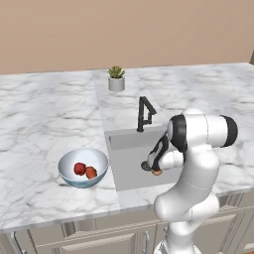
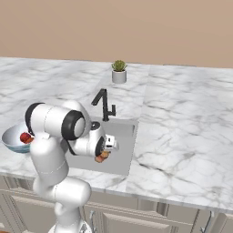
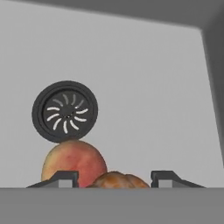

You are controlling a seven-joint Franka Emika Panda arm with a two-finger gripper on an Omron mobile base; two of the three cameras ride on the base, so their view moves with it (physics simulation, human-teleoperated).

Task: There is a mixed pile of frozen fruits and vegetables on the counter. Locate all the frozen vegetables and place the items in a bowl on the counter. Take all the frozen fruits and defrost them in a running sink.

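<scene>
You have the gripper (image 3: 114, 176) low in the sink (image 1: 130, 171), fingers (image 3: 61, 178) clamped on one orange-peach fruit (image 3: 116, 180). The second fruit (image 3: 73, 162) rests on the basin floor, touching the drain (image 3: 64, 111). Left of the sink, the bowl (image 1: 68, 169) on the surface (image 1: 39, 124) holds both red vegetables (image 1: 85, 170).

2 red veg lumps (image 1: 85, 170) lie touching in pale blue bowl (image 1: 67, 173), near counter (image 1: 39, 124) front edge. One peach fruit (image 3: 73, 162) on sink (image 3: 144, 87) floor beside drain; 2nd fruit (image 3: 117, 180) btwn gripper (image 3: 114, 178) tips.
</scene>
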